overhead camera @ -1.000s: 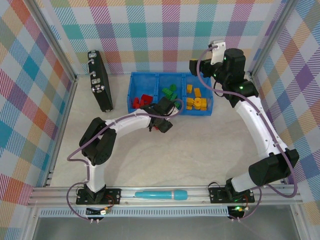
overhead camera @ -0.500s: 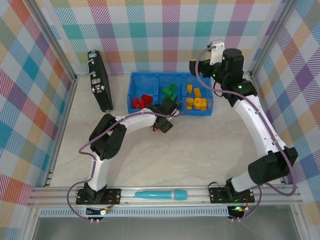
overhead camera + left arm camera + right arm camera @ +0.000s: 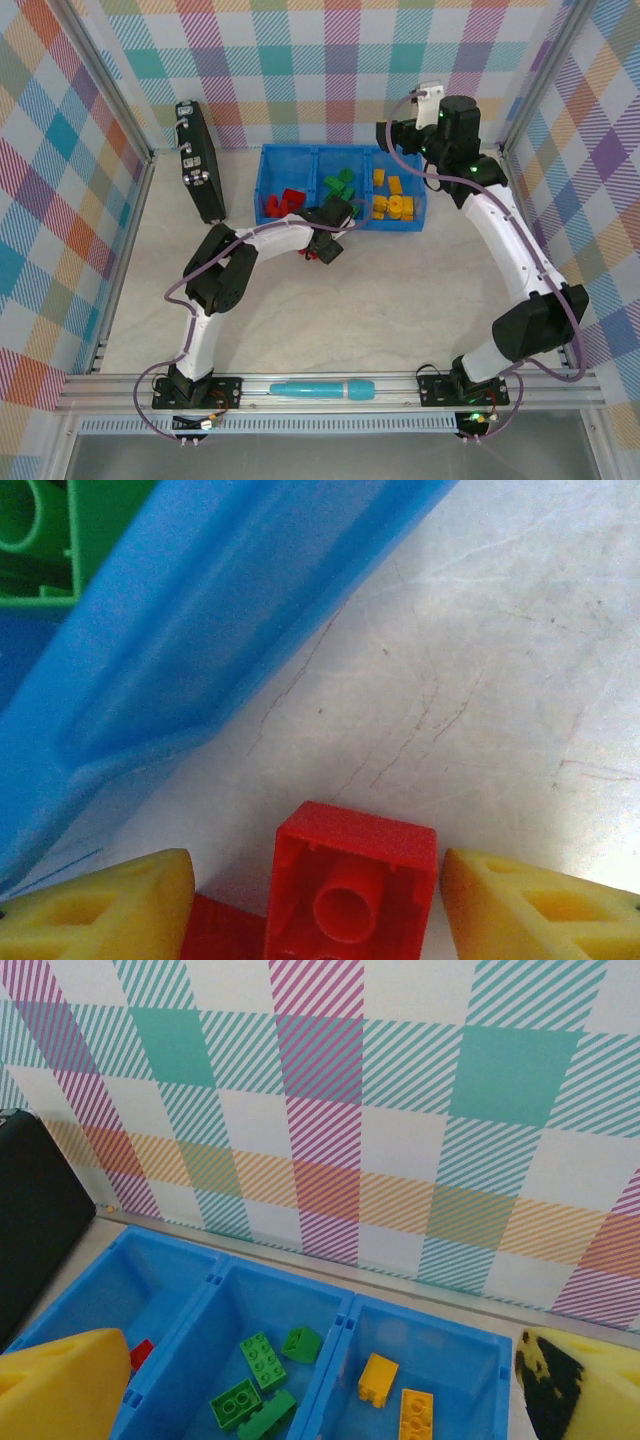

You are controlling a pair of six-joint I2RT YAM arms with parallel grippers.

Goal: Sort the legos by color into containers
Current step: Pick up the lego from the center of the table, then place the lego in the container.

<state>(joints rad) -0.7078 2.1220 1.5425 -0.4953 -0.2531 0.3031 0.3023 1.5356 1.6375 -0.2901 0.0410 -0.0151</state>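
Note:
My left gripper point(image 3: 322, 248) is low over the table just in front of the blue tray point(image 3: 262, 185), closing on a red lego point(image 3: 355, 880). The brick's hollow underside faces the camera. A second red part fills the gap to the left fingertip point(image 3: 130, 900). The tray's ribbed front wall point(image 3: 200, 630) runs just ahead, with a green lego point(image 3: 90, 540) behind it. Red legos point(image 3: 280, 203), green legos point(image 3: 340, 183) and yellow legos point(image 3: 392, 200) lie in separate compartments. My right gripper point(image 3: 393, 133) hangs open above the tray's back right, looking down on the compartments point(image 3: 345, 1310).
A black case point(image 3: 198, 160) with silver latches stands left of the tray, close to the left wall. A teal pen-like cylinder point(image 3: 320, 389) lies on the front rail between the arm bases. Plaid walls close in the back and both sides.
The left arm's elbow has swung forward and to the right, while its gripper and the red lego edged slightly toward the tray. The right gripper has barely shifted.

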